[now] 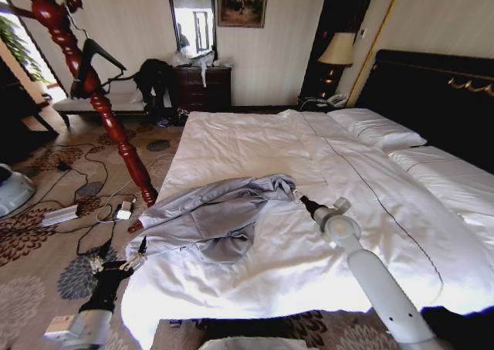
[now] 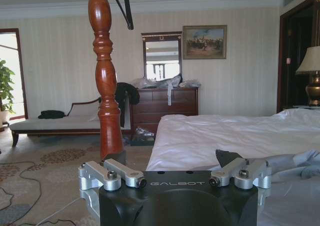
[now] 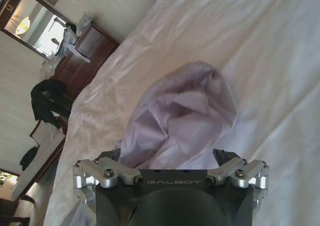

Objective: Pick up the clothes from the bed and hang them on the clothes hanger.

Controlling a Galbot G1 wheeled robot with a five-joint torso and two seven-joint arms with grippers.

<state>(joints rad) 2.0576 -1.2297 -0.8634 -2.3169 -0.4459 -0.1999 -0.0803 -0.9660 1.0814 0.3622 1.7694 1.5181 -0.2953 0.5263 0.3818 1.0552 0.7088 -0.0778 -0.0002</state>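
The clothes, a light grey-blue shirt [image 1: 212,211], lie crumpled on the near left part of the bed [image 1: 255,141]. My right gripper [image 1: 296,192] reaches in from the right and stands open at the shirt's right edge. In the right wrist view a raised fold of the shirt [image 3: 180,111] lies between and just beyond the spread fingers [image 3: 222,156]. My left gripper [image 1: 140,251] is held level, open, beside the bed's left edge near the shirt's sleeve. The black clothes hanger [image 1: 96,55] hangs high on the dark-red coat stand [image 1: 116,130]; its arm [image 2: 125,6] also shows in the left wrist view.
The coat stand's post [image 2: 106,86] rises close to the bed's left side. Cables and a power strip [image 1: 60,215] litter the carpet. A dresser [image 1: 202,87] with a black garment heap [image 1: 154,76], a bench [image 1: 93,103] and a lamp [image 1: 337,52] line the far wall.
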